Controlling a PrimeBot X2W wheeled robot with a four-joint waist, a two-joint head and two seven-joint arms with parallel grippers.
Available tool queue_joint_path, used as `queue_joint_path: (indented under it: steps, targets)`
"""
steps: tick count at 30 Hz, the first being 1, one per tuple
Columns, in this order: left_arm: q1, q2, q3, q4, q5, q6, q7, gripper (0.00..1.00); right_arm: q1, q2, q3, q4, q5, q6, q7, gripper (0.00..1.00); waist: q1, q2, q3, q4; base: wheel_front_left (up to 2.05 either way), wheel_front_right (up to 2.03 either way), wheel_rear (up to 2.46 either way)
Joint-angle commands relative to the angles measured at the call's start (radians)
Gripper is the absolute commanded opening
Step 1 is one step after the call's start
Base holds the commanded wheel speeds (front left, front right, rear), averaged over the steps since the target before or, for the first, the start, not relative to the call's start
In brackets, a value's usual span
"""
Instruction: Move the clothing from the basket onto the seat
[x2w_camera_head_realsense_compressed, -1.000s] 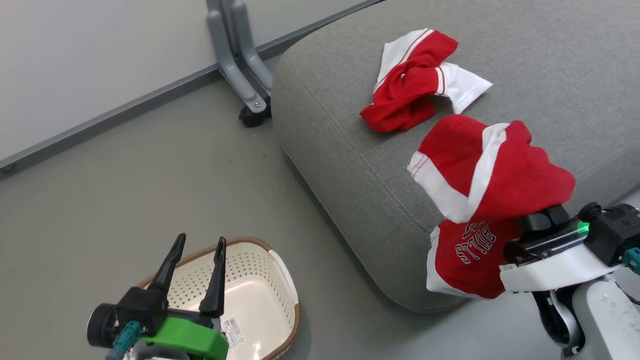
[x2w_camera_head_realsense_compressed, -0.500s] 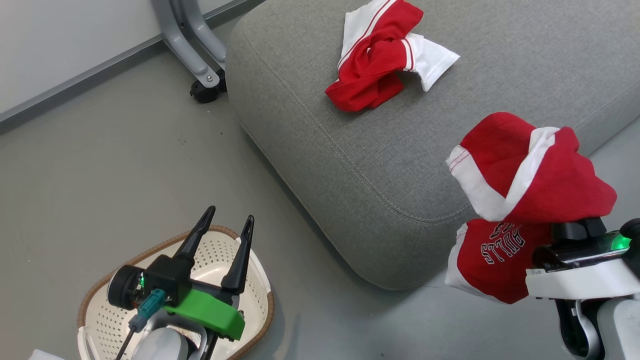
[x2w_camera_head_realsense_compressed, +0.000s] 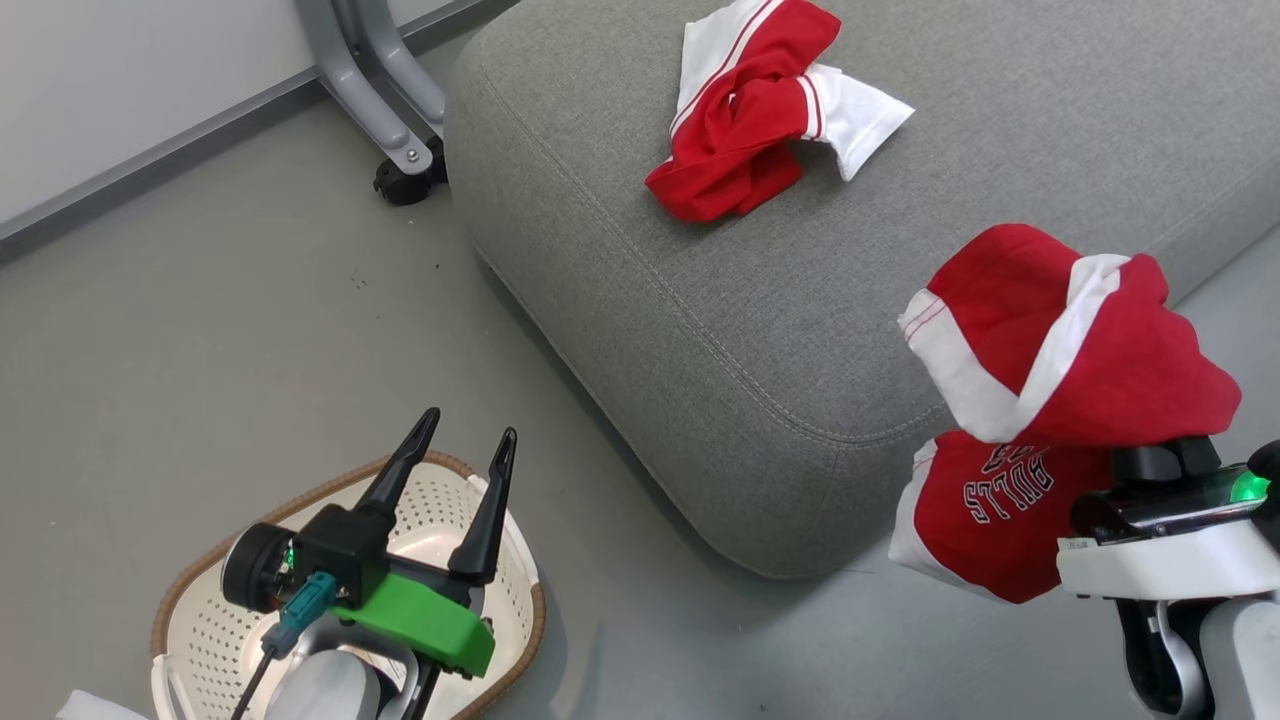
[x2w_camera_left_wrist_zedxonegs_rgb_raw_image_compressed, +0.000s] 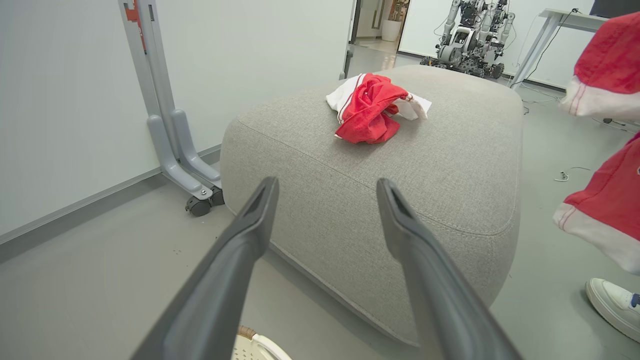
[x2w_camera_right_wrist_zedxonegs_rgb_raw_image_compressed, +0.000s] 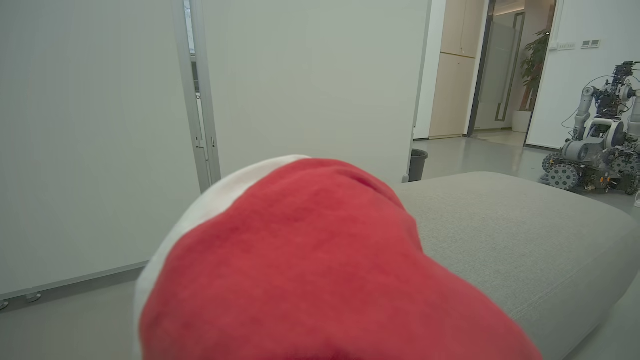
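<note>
A lettered red and white garment (x2w_camera_head_realsense_compressed: 1050, 380) hangs off the floor by the near right corner of the grey seat (x2w_camera_head_realsense_compressed: 700, 290). It drapes over my right gripper (x2w_camera_head_realsense_compressed: 1160, 465) and hides the fingers shut on it. This same cloth (x2w_camera_right_wrist_zedxonegs_rgb_raw_image_compressed: 320, 270) covers the lower part of the right wrist view. The other red garment (x2w_camera_head_realsense_compressed: 745, 130) lies crumpled on the seat's far part, also in the left wrist view (x2w_camera_left_wrist_zedxonegs_rgb_raw_image_compressed: 372, 107). My left gripper (x2w_camera_head_realsense_compressed: 465, 445) is open and holds nothing above the cream basket (x2w_camera_head_realsense_compressed: 200, 620), in which no clothing shows.
A grey wheeled stand leg (x2w_camera_head_realsense_compressed: 395, 130) sits on the floor at the seat's far left corner, by the wall. A person's white shoe (x2w_camera_left_wrist_zedxonegs_rgb_raw_image_compressed: 612, 305) is on the floor right of the seat. Another robot (x2w_camera_right_wrist_zedxonegs_rgb_raw_image_compressed: 595, 150) stands beyond the seat.
The head camera has shifted, so the seat and basket sit differently in the picture. The right gripper still carries the lettered garment and the left gripper stays open over the basket.
</note>
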Motion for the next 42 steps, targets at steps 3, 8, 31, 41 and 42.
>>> queue_joint_path:
  steps: [3, 8, 31, 41, 42]
  targets:
    - [0.004, 0.010, 0.013, -0.012, 0.009, -0.003, 0.000, 1.00, -0.034, -0.026, 0.002, 0.001, -0.013, -0.001, 0.000, 0.00, 0.0000, 0.0000, 0.006, -0.001, 0.00, 0.00, 0.00]
    - [-0.013, 0.022, 0.004, -0.051, 0.018, -0.003, 0.000, 1.00, -0.123, -0.076, -0.001, -0.014, -0.014, -0.001, 0.000, 0.00, 0.0000, 0.0000, 0.064, -0.004, 0.00, 0.00, 0.00]
    - [-0.194, 0.172, -0.101, -0.261, 0.086, -0.003, 0.000, 1.00, -0.872, -0.253, -0.122, 0.245, 0.071, -0.001, 0.000, 0.00, 0.0000, 0.0000, 0.468, 0.102, 0.00, 0.00, 0.00]
    - [-0.241, 0.193, -0.103, -0.278, 0.091, -0.003, 0.000, 1.00, -1.066, -0.248, -0.147, 0.480, 0.075, -0.001, 0.000, 0.00, 0.0000, 0.0000, 0.600, 0.193, 0.00, 0.00, 0.00]
    - [-0.242, 0.193, -0.104, -0.279, 0.093, -0.003, 0.000, 1.00, -1.073, -0.247, -0.150, 0.503, 0.068, -0.001, 0.000, 0.00, 0.0000, 0.0000, 0.608, 0.201, 0.00, 0.00, 0.00]
